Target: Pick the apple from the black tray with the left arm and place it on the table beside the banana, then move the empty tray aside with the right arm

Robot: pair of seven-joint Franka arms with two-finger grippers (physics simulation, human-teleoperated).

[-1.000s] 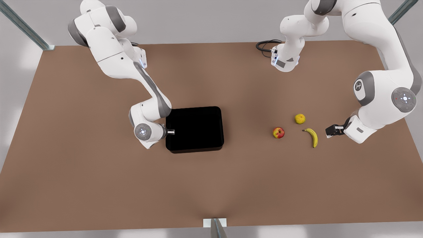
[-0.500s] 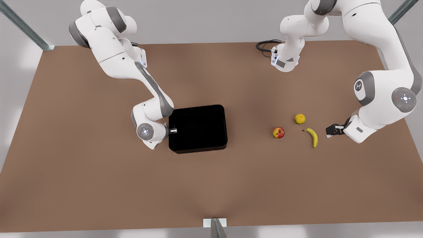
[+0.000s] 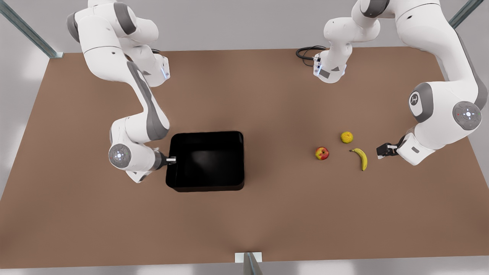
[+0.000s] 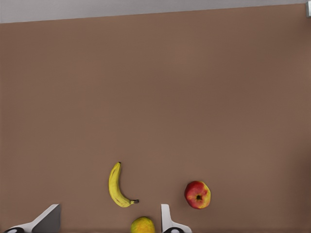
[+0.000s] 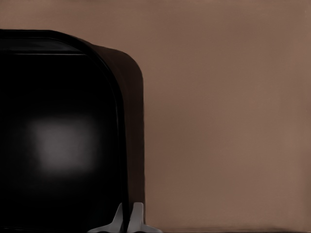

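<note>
Now | right jaws (image 3: 172, 159) pinching black tray (image 3: 206, 160) | left jaws (image 3: 382, 151) spread

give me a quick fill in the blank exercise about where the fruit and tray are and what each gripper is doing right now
1. The right gripper is shut on the rim of the black ____.
2. The apple lies on the ____, not in the tray.
3. The left gripper waits, fingers ____, beside the banana.
4. The bumpy round fruit near the banana is ____ in colour.

Missing words: tray; table; open; yellow
</note>
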